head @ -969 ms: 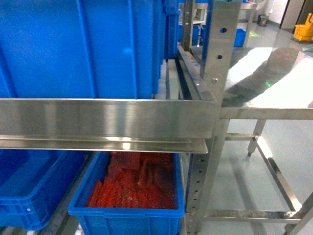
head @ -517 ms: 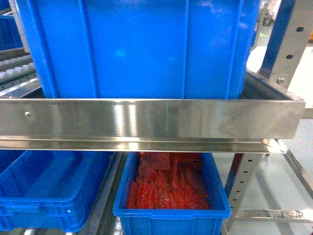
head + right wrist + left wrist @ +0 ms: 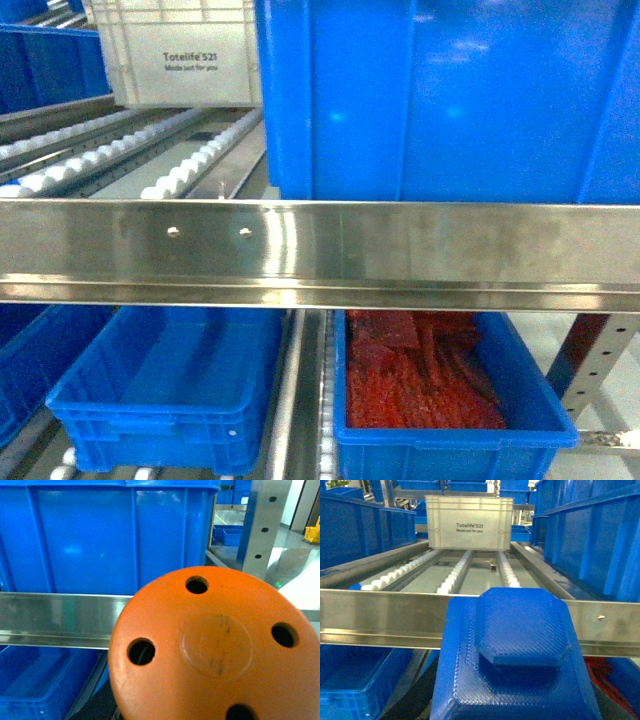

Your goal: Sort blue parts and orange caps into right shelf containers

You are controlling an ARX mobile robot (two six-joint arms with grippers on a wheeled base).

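Observation:
A chunky blue part [image 3: 520,645] with a raised octagonal block fills the lower middle of the left wrist view. It hangs right in front of the camera, and it hides the left gripper's fingers that hold it. An orange cap [image 3: 215,650], domed and with several round holes, fills the right wrist view in the same way and covers the right gripper's fingers. Both pieces hover in front of the steel shelf rail [image 3: 320,250]. Neither gripper nor either piece shows in the head view.
A large blue bin [image 3: 450,100] stands on the upper shelf at the right, and a white Totelife crate [image 3: 180,60] on roller tracks [image 3: 190,165] at the left. Below the rail stand a blue bin [image 3: 455,437] of red pieces and an empty blue bin [image 3: 160,400].
The head view has swung left. The bin of red pieces has slid to the right of the view, and the white crate and roller tracks have come into view.

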